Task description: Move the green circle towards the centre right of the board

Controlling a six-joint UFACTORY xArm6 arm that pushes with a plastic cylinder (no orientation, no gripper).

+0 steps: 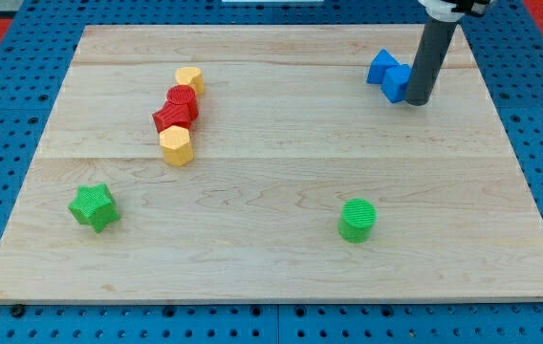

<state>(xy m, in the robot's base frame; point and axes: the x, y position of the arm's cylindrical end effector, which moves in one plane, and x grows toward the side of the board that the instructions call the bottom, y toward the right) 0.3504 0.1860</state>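
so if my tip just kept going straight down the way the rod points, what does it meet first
Only the board itself: my tip already seems to rest on it, beside the blue blocks at the view's left of it. Contact with them is unclear.

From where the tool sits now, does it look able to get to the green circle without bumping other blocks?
Probably yes. My tip sits beside the blue blocks at the view's top right; bare board lies between it and the green circle.

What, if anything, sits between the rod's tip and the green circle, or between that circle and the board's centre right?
Nothing visible does. My tip is at the view's top right, beside the two blue blocks, which lie to its left, off the line down to the green circle. From the circle, the board toward the centre right holds no block.
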